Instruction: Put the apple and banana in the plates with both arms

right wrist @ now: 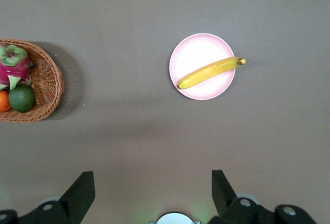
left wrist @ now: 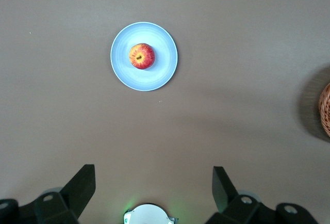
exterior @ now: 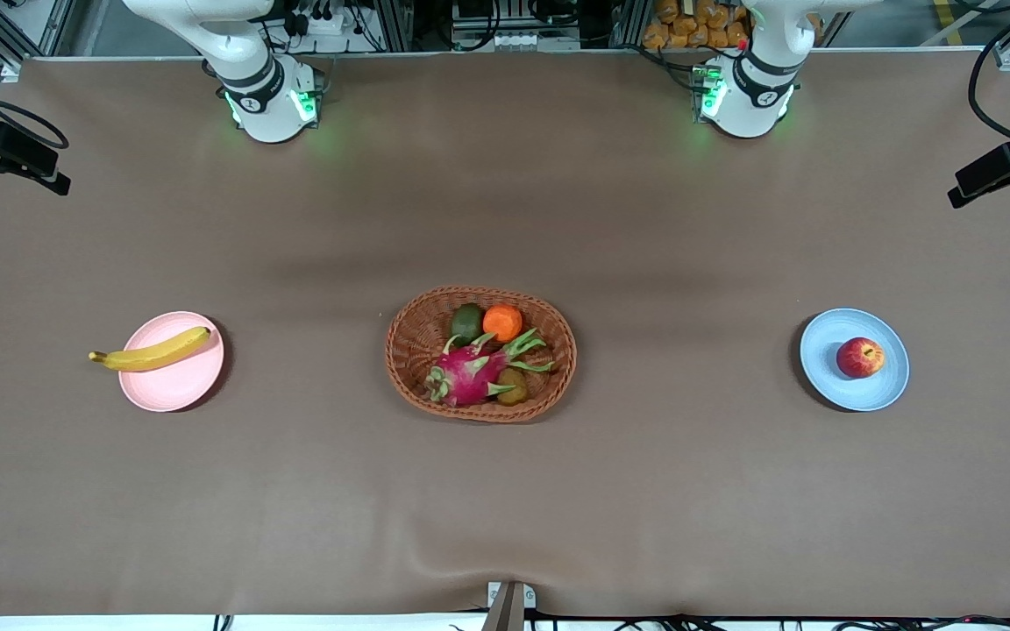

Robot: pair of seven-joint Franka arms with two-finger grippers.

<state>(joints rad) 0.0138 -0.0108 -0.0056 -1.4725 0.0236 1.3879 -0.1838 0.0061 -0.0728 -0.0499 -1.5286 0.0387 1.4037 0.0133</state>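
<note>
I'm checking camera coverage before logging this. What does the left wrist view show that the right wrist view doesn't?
Only the left wrist view shows the apple on the blue plate, with the open left claw above the table. Only the right wrist view shows the banana across the pink plate, the dragon fruit, and the open right claw. Both catch the wicker basket.

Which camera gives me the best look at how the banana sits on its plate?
The right wrist view: the banana lies across the pink plate, one end past the rim. The front view shows the same overhang, smaller. The left wrist view shows only the apple on the blue plate, no banana.
</note>
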